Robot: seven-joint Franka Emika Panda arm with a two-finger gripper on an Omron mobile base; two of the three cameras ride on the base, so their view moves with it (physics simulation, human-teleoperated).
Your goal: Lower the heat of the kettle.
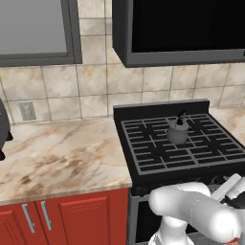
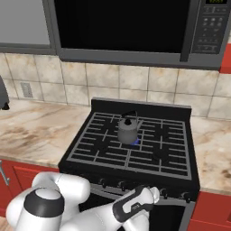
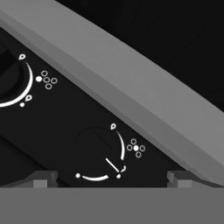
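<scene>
Before hand, stove knob (black), kettle on grate

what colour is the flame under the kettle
Blue, beneath the kettle on the stove grate; clearest in the right base view.

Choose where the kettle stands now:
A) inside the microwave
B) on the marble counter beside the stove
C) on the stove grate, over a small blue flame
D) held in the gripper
C: the kettle sits on the stove grate, and the right base view shows a blue flame at its base.
</scene>
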